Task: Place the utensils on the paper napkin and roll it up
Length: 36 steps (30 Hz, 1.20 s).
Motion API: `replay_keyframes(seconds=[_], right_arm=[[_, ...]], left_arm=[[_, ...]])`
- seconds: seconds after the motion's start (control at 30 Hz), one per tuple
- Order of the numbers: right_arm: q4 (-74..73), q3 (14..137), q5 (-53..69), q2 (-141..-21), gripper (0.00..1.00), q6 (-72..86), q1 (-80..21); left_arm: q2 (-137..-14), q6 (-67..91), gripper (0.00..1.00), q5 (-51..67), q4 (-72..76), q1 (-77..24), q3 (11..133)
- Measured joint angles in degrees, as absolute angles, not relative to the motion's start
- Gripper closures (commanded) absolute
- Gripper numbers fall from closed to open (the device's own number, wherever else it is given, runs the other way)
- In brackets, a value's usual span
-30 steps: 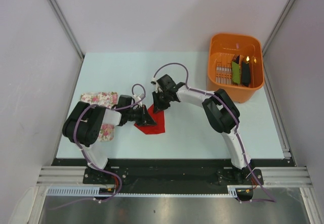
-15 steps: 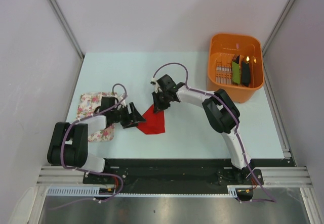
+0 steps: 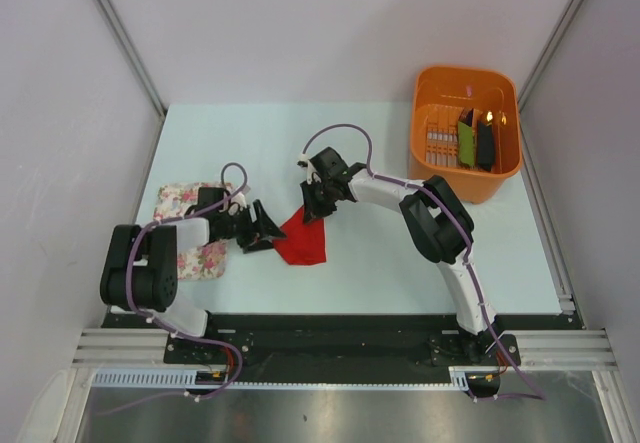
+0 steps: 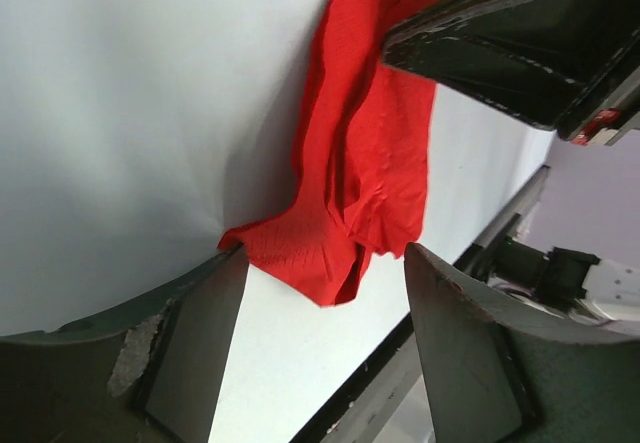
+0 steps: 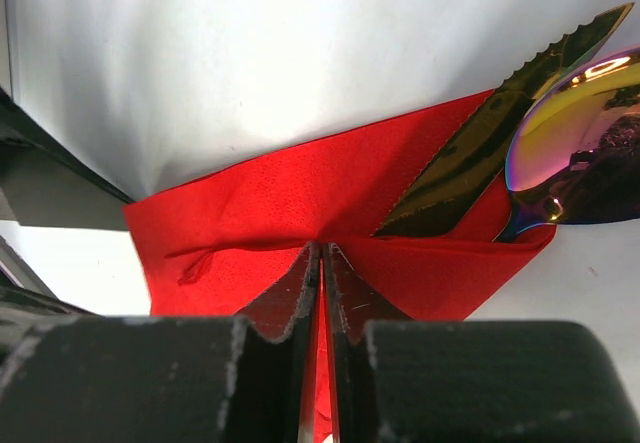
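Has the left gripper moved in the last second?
Yes. The left gripper has backed off leftward from the paper napkin, toward the floral cloth, and its jaws now stand open.

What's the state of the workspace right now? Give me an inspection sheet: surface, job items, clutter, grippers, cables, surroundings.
Surface: pale table, nothing seen amiss.
Job's things: red paper napkin partly folded. The utensils poke out of its fold, one serrated, one a shiny spoon bowl.
Clutter: floral cloth partly under the left arm; orange basket holding green and black oblong items.
Grippers: left gripper open at the napkin's end; right gripper shut on the napkin's fold.
Cables: purple cables loop over both arms, off the napkin.
Surroundings: pale walls on three sides; metal rail at the near edge.
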State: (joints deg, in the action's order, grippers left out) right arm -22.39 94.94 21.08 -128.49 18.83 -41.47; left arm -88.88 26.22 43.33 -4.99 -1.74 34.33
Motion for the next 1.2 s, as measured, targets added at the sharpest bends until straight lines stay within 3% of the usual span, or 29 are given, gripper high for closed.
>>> replay_keyframes(seconds=[0.53,0.63,0.77,1.0,1.1,1.2], right_arm=[[-22.37,94.94,21.28,-128.53,0.91,19.09,-41.39],[-22.35,94.94,21.37,-128.57,0.91,19.31,-41.34],[-22.33,94.94,21.50,-128.57,0.91,19.44,-41.28],[-22.31,94.94,21.50,-128.57,0.91,19.44,-41.25],[-22.17,94.83,21.58,-128.57,0.91,19.46,-41.23],[-21.98,94.70,21.89,-128.57,0.91,19.51,-41.15]], left_arm=[[-99.70,28.58,0.27,47.77,7.49,-12.64,41.28],[-99.72,28.40,0.30,47.27,7.60,-12.56,41.47],[-98.83,27.75,0.44,46.68,7.57,-10.44,40.45],[-97.76,24.84,0.52,47.90,4.54,-6.72,38.54],[-97.08,24.99,0.52,49.89,4.12,-6.74,36.71],[-95.70,25.91,0.36,51.40,5.02,-6.72,34.46]])
